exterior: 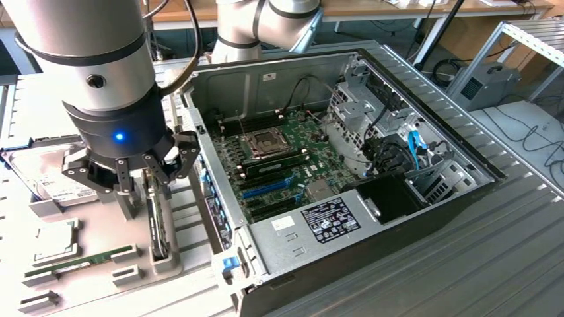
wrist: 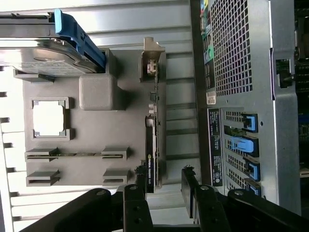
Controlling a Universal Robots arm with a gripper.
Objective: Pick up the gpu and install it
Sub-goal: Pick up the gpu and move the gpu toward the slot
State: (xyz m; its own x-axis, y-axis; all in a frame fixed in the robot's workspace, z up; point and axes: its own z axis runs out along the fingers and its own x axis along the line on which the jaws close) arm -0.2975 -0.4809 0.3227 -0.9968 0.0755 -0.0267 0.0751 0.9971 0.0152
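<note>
The gpu (wrist: pixel 151 150) is a thin black card standing on edge in a slot of the grey holder (wrist: pixel 120 121), its silvery bracket at one end. In the exterior view the gpu (exterior: pixel 158 224) sits just left of the open computer case (exterior: pixel 458 178). My gripper (exterior: pixel 145 195) hangs directly over the card's upper end. Its jaws stand open, with nothing held. In the wrist view the gripper (wrist: pixel 164 186) has its black fingers (wrist: pixel 137 193) on either side of the card's near end, and the card lies closer to one finger.
The holder also carries a hard drive in a blue frame (wrist: pixel 43 43), a square processor (wrist: pixel 48 118) and a narrow RAM stick (wrist: pixel 72 154). The case's motherboard (exterior: pixel 273 158) lies exposed with blue slots. The case wall (wrist: pixel 241 96) stands close beside the holder.
</note>
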